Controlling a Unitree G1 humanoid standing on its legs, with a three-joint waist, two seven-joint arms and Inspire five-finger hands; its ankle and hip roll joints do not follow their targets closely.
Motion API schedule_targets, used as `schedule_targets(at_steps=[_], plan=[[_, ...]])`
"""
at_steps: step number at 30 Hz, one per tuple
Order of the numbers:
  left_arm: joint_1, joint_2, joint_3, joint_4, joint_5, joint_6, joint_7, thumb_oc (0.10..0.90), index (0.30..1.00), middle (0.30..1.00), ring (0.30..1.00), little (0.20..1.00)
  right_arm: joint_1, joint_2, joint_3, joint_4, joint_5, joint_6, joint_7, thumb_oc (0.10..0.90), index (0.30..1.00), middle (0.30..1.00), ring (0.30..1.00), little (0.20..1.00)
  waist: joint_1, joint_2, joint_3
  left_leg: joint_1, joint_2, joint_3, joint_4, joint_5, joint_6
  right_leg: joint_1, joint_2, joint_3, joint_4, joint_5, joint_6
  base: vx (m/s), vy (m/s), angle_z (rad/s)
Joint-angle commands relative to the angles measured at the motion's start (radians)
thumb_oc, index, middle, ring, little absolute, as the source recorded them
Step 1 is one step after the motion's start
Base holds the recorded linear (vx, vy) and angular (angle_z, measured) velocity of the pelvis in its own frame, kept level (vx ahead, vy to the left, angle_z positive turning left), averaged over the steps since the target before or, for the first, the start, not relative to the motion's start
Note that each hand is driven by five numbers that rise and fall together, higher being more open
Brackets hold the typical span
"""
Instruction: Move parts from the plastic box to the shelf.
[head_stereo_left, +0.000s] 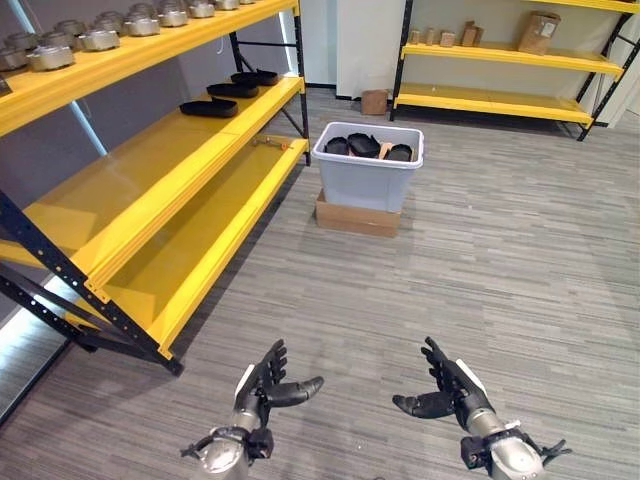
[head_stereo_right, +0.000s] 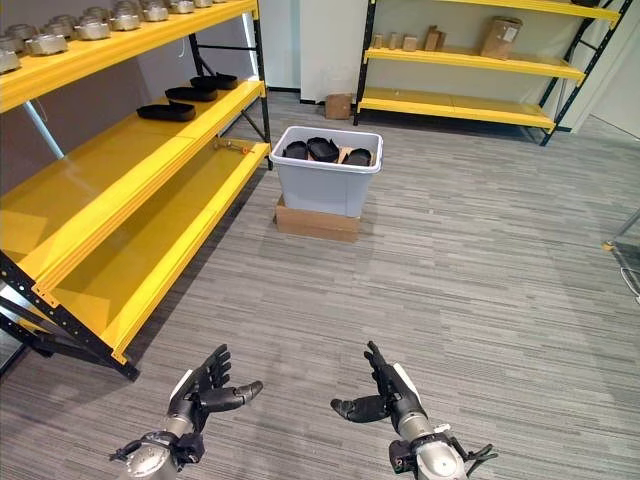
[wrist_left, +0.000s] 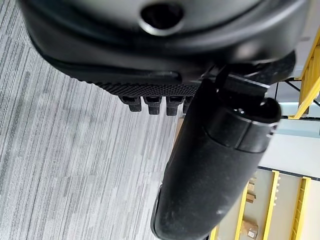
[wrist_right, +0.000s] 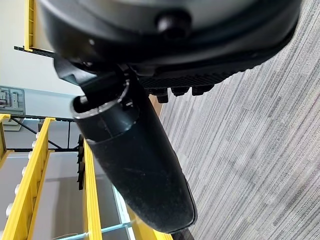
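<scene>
A pale grey, smooth plastic box (head_stereo_left: 368, 170) sits on a flat brown cardboard carton (head_stereo_left: 357, 216), matt black moulded parts (head_stereo_left: 364, 145) inside. The shelf (head_stereo_left: 150, 190) has glossy yellow-painted metal decks on dark steel uprights, carrying dull silver metal castings (head_stereo_left: 98, 38). Grey streaked carpet flooring (head_stereo_left: 480, 270) looks matt.

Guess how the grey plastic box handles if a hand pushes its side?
The plastic box sits on a smaller cardboard base, overhanging it, so it may slide off or tip. The black parts heaped to the rim probably make it heavy.
</scene>
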Motion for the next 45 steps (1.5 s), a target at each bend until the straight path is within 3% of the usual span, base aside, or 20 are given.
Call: schedule_targets(at_steps=[1, 30, 36, 38, 41, 42, 45], plan=[[-0.09, 0.014, 0.054, -0.015, 0.024, -0.063, -0.019, 0.9, 1.0, 1.0, 1.0, 1.0, -0.08, -0.014, -0.011, -0.077, 0.048, -0.093, -0.003, 0.9, 1.0, 1.0, 1.0, 1.0, -0.009, -0.004, -0.027, 0.016, 0.058, -0.003, -0.003, -0.012, -0.043, 0.019, -0.023, -0.016, 0.033, -0.038, 0.048, 0.0, 0.0, 0.0], [-0.086, 0.013, 0.08, -0.021, 0.046, -0.076, -0.011, 0.9, 1.0, 1.0, 1.0, 1.0, -0.069, -0.014, -0.011, -0.076, 0.016, -0.089, 0.003, 0.9, 1.0, 1.0, 1.0, 1.0, -0.004, -0.005, -0.03, 0.032, 0.06, 0.001, -0.003, -0.025, -0.04, 0.031, -0.025, -0.013, 0.034, -0.043, 0.051, 0.0, 0.002, 0.0], [-0.105, 0.056, 0.106, -0.066, 0.141, -0.093, 0.022, 0.9, 1.0, 1.0, 1.0, 1.0, -0.111, -0.015, 0.006, -0.061, 0.018, -0.086, 0.008, 0.9, 1.0, 1.0, 1.0, 1.0, 0.011, -0.002, -0.004, 0.023, 0.034, -0.015, 0.014, -0.039, -0.004, -0.034, -0.04, 0.021, 0.15, -0.062, 0.067, -0.02, 0.097, -0.04], [-0.108, 0.062, 0.104, -0.065, 0.167, -0.089, 0.02, 0.9, 1.0, 1.0, 1.0, 1.0, -0.111, -0.005, 0.002, -0.065, 0.022, -0.086, 0.017, 0.9, 1.0, 1.0, 1.0, 1.0, 0.01, 0.003, 0.017, 0.014, 0.008, -0.036, 0.036, -0.056, 0.029, -0.116, -0.06, 0.021, 0.345, -0.06, 0.085, -0.01, 0.223, -0.15], [-0.116, 0.067, 0.101, -0.066, 0.163, -0.092, 0.022, 0.9, 1.0, 1.0, 1.0, 1.0, -0.116, 0.001, 0.014, -0.071, 0.031, -0.091, 0.019, 0.9, 1.0, 1.0, 1.0, 1.0, -0.008, 0.013, 0.053, 0.025, 0.001, -0.052, 0.041, -0.058, 0.047, -0.207, -0.056, 0.041, 0.531, 0.03, 0.082, 0.0, 0.144, -0.07], [-0.124, 0.069, 0.099, -0.062, 0.167, -0.09, 0.022, 0.9, 1.0, 1.0, 1.0, 1.0, -0.114, 0.003, 0.015, -0.073, 0.035, -0.094, 0.023, 0.9, 1.0, 1.0, 1.0, 1.0, -0.011, 0.018, 0.057, 0.028, 0.002, -0.057, 0.038, -0.057, 0.048, -0.232, -0.047, 0.043, 0.57, 0.023, 0.078, 0.05, 0.106, 0.26], [-0.128, 0.065, 0.103, -0.059, 0.185, -0.092, 0.022, 0.9, 1.0, 1.0, 1.0, 1.0, -0.115, 0.005, 0.014, -0.075, 0.038, -0.097, 0.027, 0.9, 1.0, 1.0, 1.0, 1.0, -0.015, 0.024, 0.052, 0.063, -0.007, -0.045, 0.002, -0.065, 0.042, -0.283, -0.045, -0.003, 0.492, -0.002, 0.073, 0.11, 0.054, 0.17]])
